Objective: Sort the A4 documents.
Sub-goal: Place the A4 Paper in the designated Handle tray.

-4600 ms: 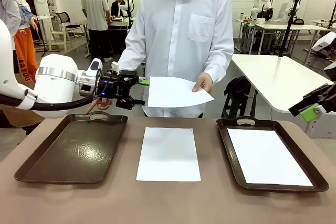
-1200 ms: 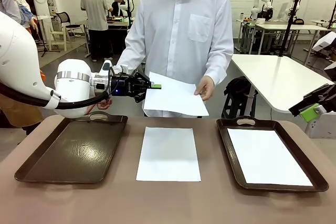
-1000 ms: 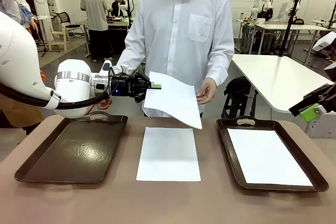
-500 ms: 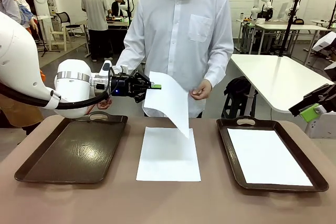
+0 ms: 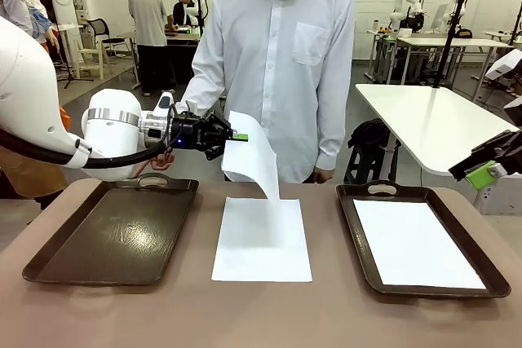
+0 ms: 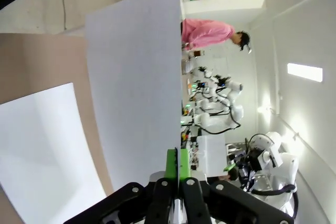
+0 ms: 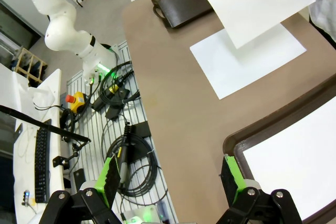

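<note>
My left gripper (image 5: 236, 136) is shut on the edge of a white A4 sheet (image 5: 254, 159), which hangs drooping above the table's middle; the wrist view shows that sheet (image 6: 137, 77) pinched between the green pads (image 6: 176, 163). Below it a second sheet (image 5: 263, 239) lies flat on the table between the trays, also seen as the sheet (image 6: 42, 145). A third sheet (image 5: 416, 242) lies in the right tray (image 5: 352, 226). My right gripper (image 7: 173, 179) stands open beyond the table's right edge, holding nothing. The person's hands hang down, off the paper.
An empty dark brown tray (image 5: 114, 234) sits at the left of the brown table (image 5: 261, 315). The person in a white shirt (image 5: 281, 55) stands close at the far side. White tables and other people lie farther off.
The person has let go of the sheet and lowered the hand. The sheet's free end has swung down and now hangs from my left gripper alone. The right arm has not moved.
</note>
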### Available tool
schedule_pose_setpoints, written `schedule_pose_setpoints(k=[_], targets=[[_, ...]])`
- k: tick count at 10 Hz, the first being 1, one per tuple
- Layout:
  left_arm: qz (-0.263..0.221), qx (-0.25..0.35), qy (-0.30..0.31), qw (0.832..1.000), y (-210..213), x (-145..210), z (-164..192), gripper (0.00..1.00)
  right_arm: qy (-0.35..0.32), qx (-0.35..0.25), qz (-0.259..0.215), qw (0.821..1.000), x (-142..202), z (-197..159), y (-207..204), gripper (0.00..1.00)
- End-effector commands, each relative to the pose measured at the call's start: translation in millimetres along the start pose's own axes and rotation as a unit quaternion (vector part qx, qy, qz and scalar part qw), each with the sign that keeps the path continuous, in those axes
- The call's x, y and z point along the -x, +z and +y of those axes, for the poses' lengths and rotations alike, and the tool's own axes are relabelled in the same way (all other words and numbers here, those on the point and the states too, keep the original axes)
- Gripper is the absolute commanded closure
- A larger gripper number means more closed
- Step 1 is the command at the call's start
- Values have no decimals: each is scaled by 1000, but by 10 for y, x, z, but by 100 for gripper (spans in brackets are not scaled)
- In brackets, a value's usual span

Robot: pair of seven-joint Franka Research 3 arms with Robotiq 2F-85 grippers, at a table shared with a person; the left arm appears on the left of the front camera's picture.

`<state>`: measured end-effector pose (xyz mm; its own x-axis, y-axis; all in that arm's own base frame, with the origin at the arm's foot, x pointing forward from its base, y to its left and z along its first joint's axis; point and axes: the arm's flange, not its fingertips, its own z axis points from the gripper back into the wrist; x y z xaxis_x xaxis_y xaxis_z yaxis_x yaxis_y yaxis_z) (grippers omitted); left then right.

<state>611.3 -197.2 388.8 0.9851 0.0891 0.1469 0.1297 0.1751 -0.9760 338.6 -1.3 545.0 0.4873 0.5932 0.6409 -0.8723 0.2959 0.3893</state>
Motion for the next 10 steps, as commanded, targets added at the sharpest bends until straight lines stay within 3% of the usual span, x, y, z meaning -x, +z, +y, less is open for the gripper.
schedule_pose_setpoints(k=[1,3,5,10], targets=[[32,-12,-31,999,249,91,-138,99,2,-1,-1,1000,-6,4,-8,0],[51,-8,-46,998,541,216,-190,99,2,-1,-1,1000,-6,4,-8,0],[87,-18,-6,996,916,298,-30,99,2,-1,-1,1000,-6,4,-8,0],[97,-84,53,990,1598,319,173,99,2,-1,-1,1000,-6,4,-8,0]])
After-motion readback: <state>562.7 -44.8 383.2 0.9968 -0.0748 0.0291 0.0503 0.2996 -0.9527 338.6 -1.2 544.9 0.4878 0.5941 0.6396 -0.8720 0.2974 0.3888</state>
